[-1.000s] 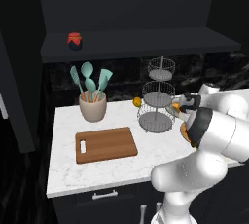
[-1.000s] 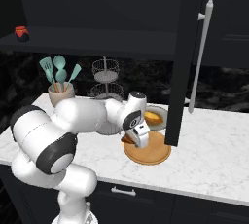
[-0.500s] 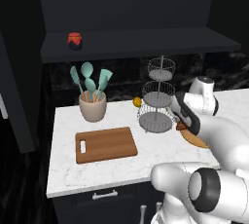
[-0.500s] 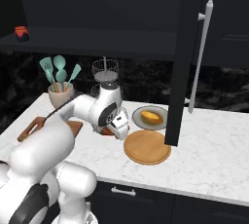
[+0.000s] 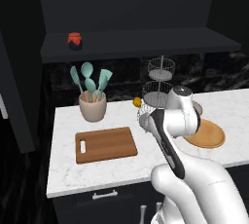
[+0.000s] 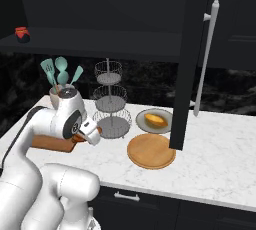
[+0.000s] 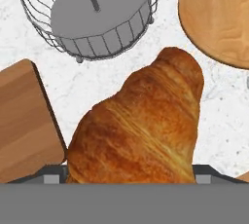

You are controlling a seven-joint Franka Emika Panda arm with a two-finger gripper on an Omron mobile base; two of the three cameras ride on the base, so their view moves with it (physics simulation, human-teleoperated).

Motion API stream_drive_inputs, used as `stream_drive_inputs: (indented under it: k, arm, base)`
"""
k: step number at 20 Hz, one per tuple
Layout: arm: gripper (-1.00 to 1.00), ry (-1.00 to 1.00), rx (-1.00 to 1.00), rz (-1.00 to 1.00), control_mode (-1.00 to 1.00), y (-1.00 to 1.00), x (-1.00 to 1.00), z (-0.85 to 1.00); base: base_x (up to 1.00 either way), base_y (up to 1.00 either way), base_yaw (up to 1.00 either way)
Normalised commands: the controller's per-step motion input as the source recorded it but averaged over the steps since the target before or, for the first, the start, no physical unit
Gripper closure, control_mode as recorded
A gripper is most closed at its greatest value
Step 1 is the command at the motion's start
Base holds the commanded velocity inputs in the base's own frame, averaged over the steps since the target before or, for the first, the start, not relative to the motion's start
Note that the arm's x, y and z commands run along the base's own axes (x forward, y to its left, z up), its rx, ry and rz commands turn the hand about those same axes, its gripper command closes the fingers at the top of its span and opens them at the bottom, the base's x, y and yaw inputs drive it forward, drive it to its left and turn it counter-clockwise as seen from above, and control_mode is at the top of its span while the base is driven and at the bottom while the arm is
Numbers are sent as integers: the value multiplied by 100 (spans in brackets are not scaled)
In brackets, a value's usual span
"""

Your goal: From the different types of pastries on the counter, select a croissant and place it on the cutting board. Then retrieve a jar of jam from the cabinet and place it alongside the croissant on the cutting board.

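The gripper point(image 7: 130, 181) is clamped wide on the croissant point(image 7: 141, 125), a plump, flaky crescent with glossy dark-brown ridges, carried above the white speckled marble tabletop point(image 7: 97, 79). Below it, the wire basket stand point(image 7: 90, 11) lies just beyond the croissant; the smooth flat wooden cutting board point(image 7: 22, 121) is beside it, and the round wooden plate point(image 7: 219, 16) is on the other side.
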Motion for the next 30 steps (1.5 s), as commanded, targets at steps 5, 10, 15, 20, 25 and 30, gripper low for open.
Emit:
stream_drive_inputs:
  k: [5,10,15,20,25,30]
  arm:
    - [100,0,0,22,-100,99,3,5]
    - [100,0,0,22,-100,69,46,0]
    - [100,0,0,4,-100,6,13,0]
    - [100,0,0,0,-100,29,38,-5]
    - [100,0,0,0,-100,28,46,-9]
    - [100,3,0,0,-100,5,48,-13]
  base:
    - [0,0,0]
    - [0,0,0]
    - [0,0,0]
    - [0,0,0]
    - [0,0,0]
    - [0,0,0]
